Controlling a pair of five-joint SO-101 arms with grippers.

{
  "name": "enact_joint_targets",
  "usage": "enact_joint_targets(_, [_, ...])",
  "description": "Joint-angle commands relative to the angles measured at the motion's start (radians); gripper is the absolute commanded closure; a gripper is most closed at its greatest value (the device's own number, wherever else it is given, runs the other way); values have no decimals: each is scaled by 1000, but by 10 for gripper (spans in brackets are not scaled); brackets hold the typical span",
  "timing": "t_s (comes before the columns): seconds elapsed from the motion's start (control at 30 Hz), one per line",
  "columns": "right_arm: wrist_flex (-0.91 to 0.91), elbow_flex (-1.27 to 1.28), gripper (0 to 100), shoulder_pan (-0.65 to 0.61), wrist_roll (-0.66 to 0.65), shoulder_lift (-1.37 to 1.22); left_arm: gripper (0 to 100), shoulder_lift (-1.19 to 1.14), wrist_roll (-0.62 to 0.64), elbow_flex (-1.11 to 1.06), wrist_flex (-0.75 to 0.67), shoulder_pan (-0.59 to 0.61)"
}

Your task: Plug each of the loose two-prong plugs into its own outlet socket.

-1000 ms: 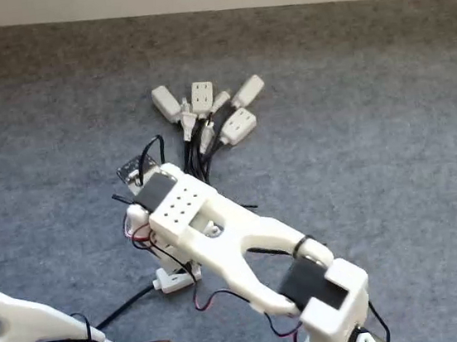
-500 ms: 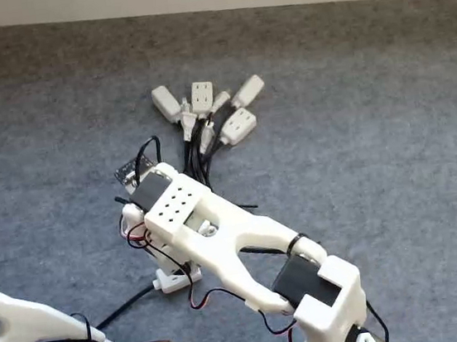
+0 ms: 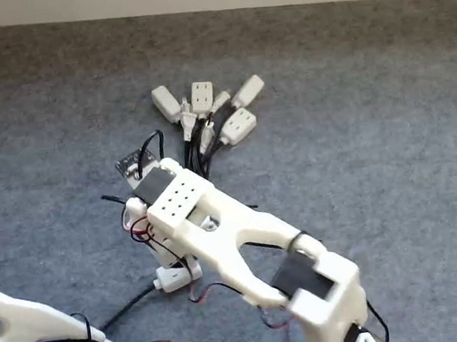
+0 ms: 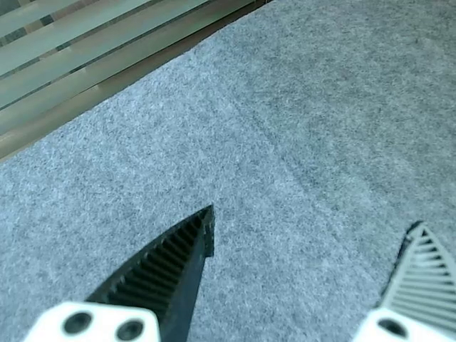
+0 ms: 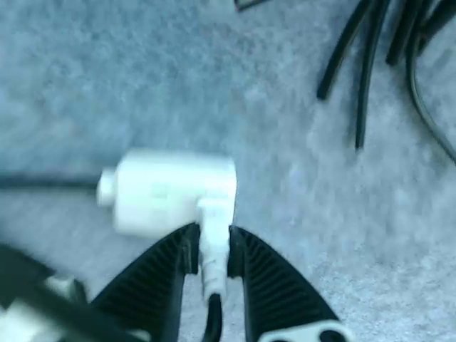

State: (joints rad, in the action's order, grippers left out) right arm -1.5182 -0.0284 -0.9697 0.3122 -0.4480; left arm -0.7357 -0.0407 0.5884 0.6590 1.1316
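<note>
**Two-arm plugging task: one plug held at its socket, the rest undecided**

*High view.* The right arm (image 3: 237,237) reaches from the lower right of the frame towards the centre, over the grey carpet (image 3: 394,159). Its wrist covers the gripper. A white socket block (image 3: 175,276) lies just below the wrist in the frame, and its black lead (image 3: 128,304) runs to the lower left. A cluster of white connectors (image 3: 204,111) fans out at upper centre on black cables. Some pieces appear to touch end to end, but it cannot be told whether they are mated. The left arm (image 3: 22,326) sits in the lower left corner, well apart from all of these.

*Left wrist view.* The left gripper (image 4: 315,218) has its fingers spread wide with nothing between them. It hangs over bare carpet, with a slatted surface (image 4: 71,43) at the upper left.

*Right wrist view.* The right gripper (image 5: 212,231) is clamped on a narrow white two-prong plug (image 5: 212,274). The plug's forward end touches the socket block at centre left. The prongs are hidden, so their depth of seating cannot be told. Loose black cables (image 5: 367,64) cross the upper right.

*Progress.* By judgement, this pairing is mid-insertion and not confirmed seated. Any loose plugs in the cluster are still to be done.
</note>
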Motion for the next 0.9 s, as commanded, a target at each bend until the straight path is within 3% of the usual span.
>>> enact_joint_targets(0.0, [27,-1,993,22,-9,-107,611,7,6,39,11,-7])
enact_joint_targets(0.43, [5,-16,985,16,-77,-84,611,7,6,39,11,-2])
enact_joint_targets(0.5, [5,-15,928,16,-66,-25,611,7,6,39,11,-2])
enact_joint_targets(0.7, [-74,-21,629,18,-118,163,611,7,6,39,12,-4])
enact_joint_targets(0.87, [-226,-183,613,70,-253,329,611,8,-75,42,83,-31])
